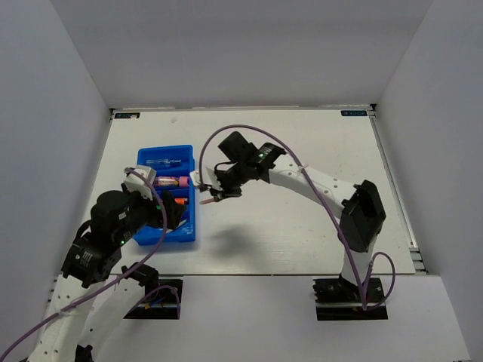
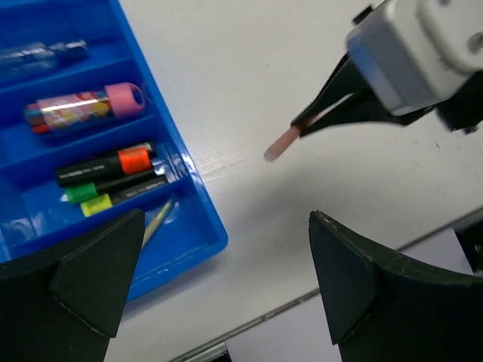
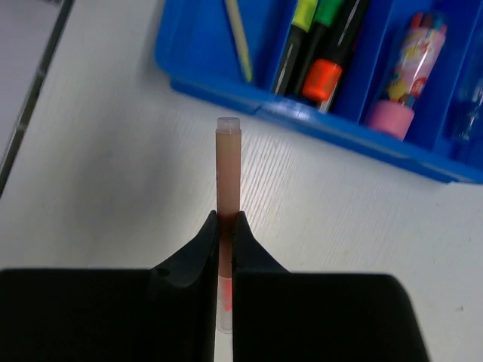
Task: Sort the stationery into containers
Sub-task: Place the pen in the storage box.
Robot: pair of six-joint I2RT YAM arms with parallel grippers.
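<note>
The right gripper, clamped on a thin orange-pink stick, holds it just right of the blue tray, the left gripper stands wide over the tray's near end, and the print on the pink tube is too blurred to read.

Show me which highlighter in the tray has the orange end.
The orange highlighter, the one closest to the pink tube. The green highlighter and yellow highlighter lie on its other side.
</note>
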